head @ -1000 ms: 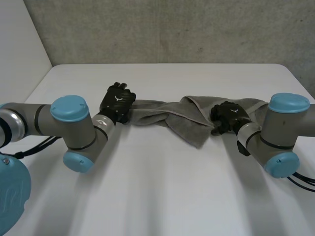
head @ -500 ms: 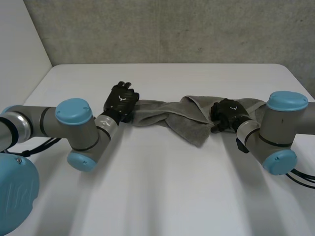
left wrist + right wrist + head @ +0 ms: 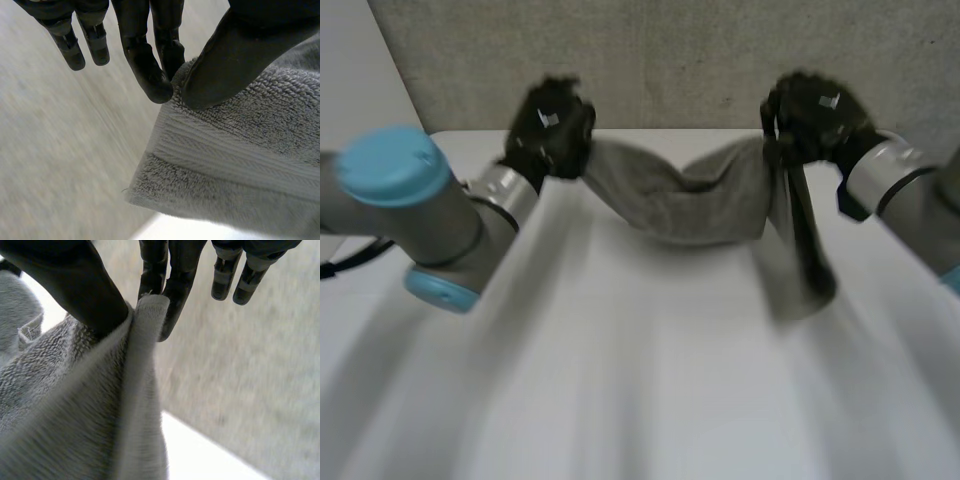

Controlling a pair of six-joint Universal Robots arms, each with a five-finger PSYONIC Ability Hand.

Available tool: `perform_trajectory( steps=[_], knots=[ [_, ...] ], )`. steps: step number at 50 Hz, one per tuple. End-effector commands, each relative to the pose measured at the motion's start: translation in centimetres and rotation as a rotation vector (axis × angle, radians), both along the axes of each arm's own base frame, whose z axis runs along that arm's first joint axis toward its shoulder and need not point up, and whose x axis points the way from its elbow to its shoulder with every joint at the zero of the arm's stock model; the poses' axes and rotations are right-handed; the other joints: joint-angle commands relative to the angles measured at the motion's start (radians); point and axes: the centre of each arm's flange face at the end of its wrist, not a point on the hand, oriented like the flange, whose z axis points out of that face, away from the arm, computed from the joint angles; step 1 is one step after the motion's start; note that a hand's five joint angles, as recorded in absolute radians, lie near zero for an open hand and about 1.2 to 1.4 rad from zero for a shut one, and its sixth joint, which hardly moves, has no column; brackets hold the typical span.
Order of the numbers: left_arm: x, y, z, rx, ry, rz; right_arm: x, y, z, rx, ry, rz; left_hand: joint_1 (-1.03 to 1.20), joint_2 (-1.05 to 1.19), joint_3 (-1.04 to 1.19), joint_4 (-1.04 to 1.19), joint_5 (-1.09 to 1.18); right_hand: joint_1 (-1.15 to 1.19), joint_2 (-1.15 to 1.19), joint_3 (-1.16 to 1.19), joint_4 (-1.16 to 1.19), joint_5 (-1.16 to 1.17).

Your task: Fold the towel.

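The grey towel [image 3: 695, 205] hangs in the air between my two hands, sagging in the middle above the white table [image 3: 650, 380]. My left hand [image 3: 552, 125] is raised at the towel's left end and pinches a corner of the towel [image 3: 235, 150] between thumb and fingers [image 3: 150, 75]. My right hand [image 3: 815, 115] is raised at the right end, pinching an edge of the towel [image 3: 90, 405] between its thumb and fingers [image 3: 175, 290]. A long flap of the towel dangles below the right hand down toward the table.
A grey concrete wall [image 3: 670, 50] stands behind the table's far edge. A pale wall [image 3: 360, 90] runs along the left side. My two grey arms with blue caps [image 3: 385, 165] reach in from both sides.
Both hands have closed on the towel's ends and lifted it off the table, rising almost straight up. The towel, lying bunched before, now hangs stretched between them.
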Motion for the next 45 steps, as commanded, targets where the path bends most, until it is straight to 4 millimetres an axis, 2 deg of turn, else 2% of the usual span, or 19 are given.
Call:
perform_trajectory(
  steps=[1, 3, 5, 7, 8, 9, 10, 11, 12, 13, 14, 15, 16, 17, 19, 25, 32, 41, 45],
  knots=[
    [1.6, 3.2, 8.3, -0.085, 0.161, -0.031, -1.2, 3.9, 7.4, -0.115, -0.018, 0.057, 0.122, 0.059, -0.038, -0.047, 0.074, 0.121, 0.069, 0.015, 0.029, 0.081],
    [2.2, 4.3, 9.6, -0.096, 0.182, -0.034, -1.7, 3.9, 7.5, -0.105, -0.012, 0.051, 0.122, 0.059, -0.038, -0.047, 0.074, 0.121, 0.069, 0.015, 0.029, 0.081],
    [2.3, 4.5, 9.3, -0.08, 0.177, -0.034, -2.1, 3.7, 7.1, -0.077, -0.003, 0.047, 0.122, 0.059, -0.038, -0.047, 0.074, 0.09, 0.038, 0.015, 0.029, 0.05],
    [2.3, 4.5, 8.2, -0.048, 0.163, -0.03, -1.9, 3.2, 4.2, 0.029, 0.036, 0.06, 0.122, 0.059, -0.038, -0.047, 0.074, -0.731, -0.783, 0.015, 0.029, -0.77],
    [2.3, 4.5, 7.1, -0.015, 0.147, -0.029, -1.9, 3.2, 4.2, 0.029, 0.036, 0.06, 0.122, 0.059, -0.038, -0.047, 0.074, -0.735, -0.787, 0.015, 0.029, -0.775],
    [2.3, 4.5, 7.1, -0.015, 0.147, -0.029, -1.8, 2.7, 2.1, 0.087, 0.071, 0.063, 0.122, 0.059, -0.038, -0.047, 0.074, -1.137, -1.188, 0.015, 0.029, -1.14],
    [2.1, 4.6, 5.4, 0.035, 0.121, -0.027, -1.7, 2.4, -0.2, 0.146, 0.116, 0.062, 0.122, 0.059, -0.038, -0.047, 0.074, -1.274, -1.326, 0.015, 0.029, -1.14],
    [2.1, 4.4, 3.4, 0.094, 0.091, -0.023, -1.7, 2.4, -0.3, 0.147, 0.116, 0.062, 0.122, 0.059, -0.038, -0.047, 0.074, -1.275, -1.327, 0.015, 0.029, -1.14],
    [2.1, 4.4, 3.4, 0.095, 0.091, -0.023, -1.7, 2.3, -2.6, 0.201, 0.17, 0.069, 0.122, 0.059, -0.038, -0.047, 0.074, -1.275, -1.327, 0.015, 0.029, -1.14],
    [2.1, 4.4, 1.4, 0.157, 0.063, -0.017, -1.8, 2.2, -4.8, 0.239, 0.225, 0.069, 0.122, 0.059, -0.038, -0.047, 0.074, -1.275, -1.327, 0.015, 0.029, -1.14],
    [2.2, 4.5, -0.9, 0.234, 0.027, -0.01, -1.8, 2.2, -4.8, 0.24, 0.226, 0.069, 0.122, 0.059, -0.038, -0.047, 0.074, -1.275, -1.327, 0.015, 0.029, -1.14],
    [2.2, 4.5, -0.9, 0.235, 0.027, -0.01, -1.9, 2.0, -6.7, 0.267, 0.274, 0.068, 0.122, 0.059, -0.038, -0.047, 0.074, -1.275, -1.327, 0.015, 0.029, -1.14],
    [2.3, 4.7, -2.6, 0.292, -0.003, -0.006, -2.0, 1.8, -8.1, 0.285, 0.312, 0.055, 0.122, 0.059, -0.038, -0.047, 0.074, -1.275, -1.327, 0.015, 0.029, -1.14],
    [2.3, 5.2, -4.3, 0.354, -0.031, -0.006, -2.0, 1.8, -8.1, 0.285, 0.313, 0.055, 0.122, 0.059, -0.038, -0.047, 0.074, -1.275, -1.327, 0.015, 0.029, -1.14],
    [2.6, 5.7, -5.5, 0.403, -0.053, -0.003, -2.5, 1.3, -10.1, 0.329, 0.358, 0.0, 0.122, 0.059, -0.038, -0.047, 0.074, -1.275, -1.327, 0.015, 0.029, -1.14],
    [3.2, 7.0, -7.5, 0.48, -0.091, 0.001, -3.1, 1.3, -10.3, 0.348, 0.366, -0.041, 0.122, 0.059, -0.038, -0.047, 0.074, -1.275, -1.327, 0.015, 0.029, -1.14],
    [3.5, 7.6, -8.1, 0.504, -0.101, 0.006, -3.6, 4.3, -8.1, 0.326, 0.273, -0.064, 0.122, 0.059, -0.038, -0.047, 0.074, -1.275, -1.327, 0.015, 0.029, -1.14],
    [3.7, 7.7, -7.9, 0.501, -0.099, 0.016, -3.9, 7.2, -9.8, 0.544, -0.072, -0.121, 0.122, 0.059, -0.038, -0.047, 0.074, -1.275, -1.327, 0.015, 0.029, -1.14],
    [3.8, 7.7, -7.4, 0.491, -0.095, 0.015, -4.1, 8.3, -10.9, 0.615, -0.125, -0.137, 0.122, 0.059, -0.038, -0.047, 0.074, -1.275, -1.327, 0.015, 0.029, -1.14]
  ],
)
